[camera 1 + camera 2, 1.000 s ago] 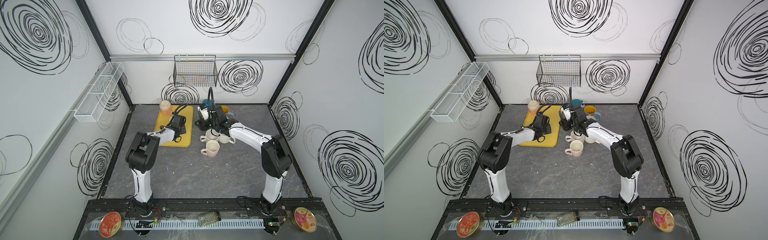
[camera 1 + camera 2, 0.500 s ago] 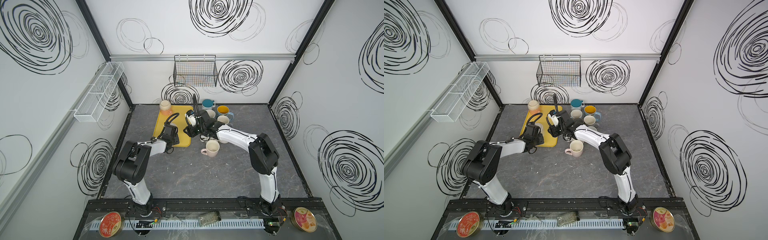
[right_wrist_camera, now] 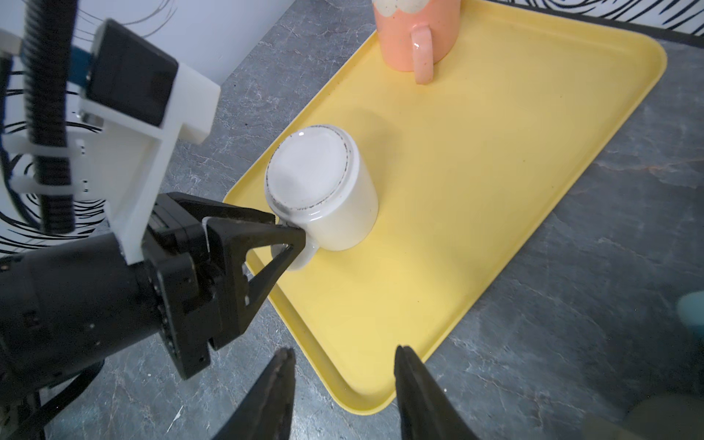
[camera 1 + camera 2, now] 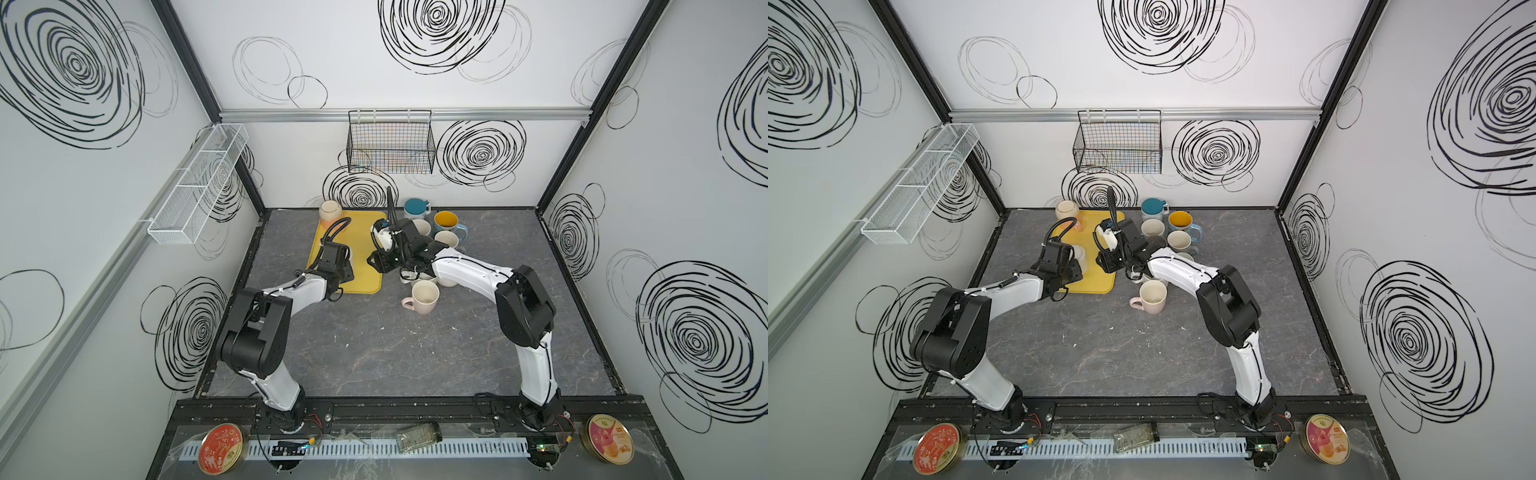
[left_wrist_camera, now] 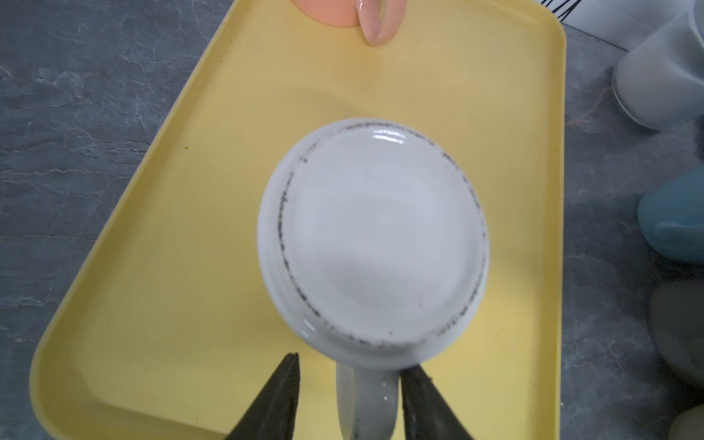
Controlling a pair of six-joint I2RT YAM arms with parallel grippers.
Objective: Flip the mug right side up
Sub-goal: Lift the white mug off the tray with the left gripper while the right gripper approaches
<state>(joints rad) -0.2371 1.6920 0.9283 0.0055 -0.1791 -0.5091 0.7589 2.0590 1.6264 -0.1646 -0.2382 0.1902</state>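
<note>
Left gripper (image 5: 353, 365) was closed a second ago; now its jaws stand partly apart on both sides of the handle (image 5: 365, 404) of the white mug (image 5: 377, 236), gripping nothing. Right gripper (image 3: 344, 352), half open and empty, has come across to the edge of the yellow tray (image 5: 152, 266). The mug sits bottom-up on this tray, so the turning, I think, is not yet begun.

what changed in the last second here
The right gripper moved slightly left at the edge of the yellow tray, open and empty. The left gripper drew back slightly and now sits open astride the handle of the upturned white mug. The peach mug, pink mug and tray stayed put.
</note>
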